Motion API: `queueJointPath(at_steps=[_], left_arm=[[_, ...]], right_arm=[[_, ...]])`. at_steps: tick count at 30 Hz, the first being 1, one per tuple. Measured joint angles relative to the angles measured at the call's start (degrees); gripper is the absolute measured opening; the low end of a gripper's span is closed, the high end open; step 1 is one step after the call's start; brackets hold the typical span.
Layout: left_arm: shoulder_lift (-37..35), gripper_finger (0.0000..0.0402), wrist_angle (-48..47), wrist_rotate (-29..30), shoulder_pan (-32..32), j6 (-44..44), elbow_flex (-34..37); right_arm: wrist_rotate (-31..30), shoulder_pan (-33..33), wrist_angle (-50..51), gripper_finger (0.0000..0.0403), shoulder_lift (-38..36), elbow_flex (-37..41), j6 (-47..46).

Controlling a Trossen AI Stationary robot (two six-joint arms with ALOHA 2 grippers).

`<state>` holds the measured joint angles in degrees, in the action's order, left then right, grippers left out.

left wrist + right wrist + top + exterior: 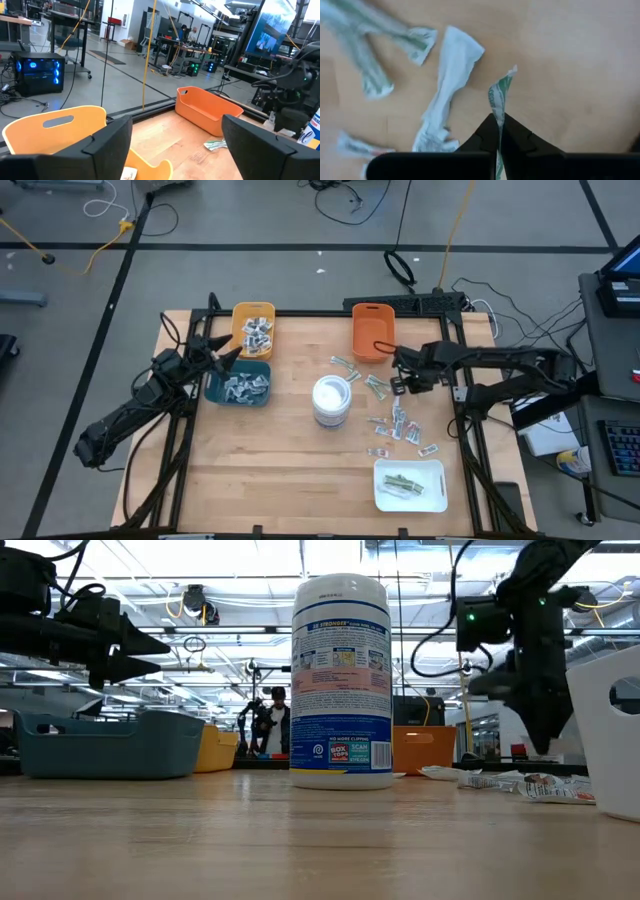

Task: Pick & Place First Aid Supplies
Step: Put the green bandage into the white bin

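**Right claw grasps a green-and-white strip**

Between the two dark fingers [517, 135] of the right gripper [499, 120] stands a thin green-and-white strip [497, 97], pinched on its edge, with its free end pointing away from the claw. The fingers are clenched on it. Just beside the claw lies a crumpled white packet [449, 85], and a little farther on the same side lie pale-green strips [380, 40] on the wooden table [570, 60]. From above, this gripper [400, 383] is over the near end of the scattered supplies [400, 425], which run away from it toward the white tray [410, 485]. The orange bin [372, 332] is close behind the claw, and the white wipes canister [331, 400] stands near it on the side toward the other arm.

The left gripper [228, 357] hovers well apart from all this, its fingers [107, 142] released and holding nothing. It is between the yellow bin [253, 328] and the teal bin [238, 384], both containing silvery packets [257, 332].
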<state>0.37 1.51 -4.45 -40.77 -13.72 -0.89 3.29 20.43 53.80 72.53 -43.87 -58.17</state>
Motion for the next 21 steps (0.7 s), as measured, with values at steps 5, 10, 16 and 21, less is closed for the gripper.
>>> queueJointPath(at_steps=[5, 10, 16, 21], left_arm=[[0.0, 0.0307, 0.0, 0.0, 0.0, 0.0, 0.0], [0.0, 0.0318, 0.0, 0.0, 0.0, 0.0, 0.0], [0.0, 0.033, 0.0, 0.0, 0.0, 0.0, 0.0], [0.0, 0.0333, 0.0, 0.0, 0.0, 0.0, 0.0]], right_arm=[[0.9, -0.7, 2.8, 0.0001, 0.0, -4.2, 12.1], [1.4, -3.1, 3.6, 0.0001, 0.0, -7.5, 20.0], [1.3, -8.1, 7.3, 0.0001, 0.0, -11.3, 29.2], [1.3, -14.6, 10.1, 0.0, 0.9, -14.7, 29.8]])
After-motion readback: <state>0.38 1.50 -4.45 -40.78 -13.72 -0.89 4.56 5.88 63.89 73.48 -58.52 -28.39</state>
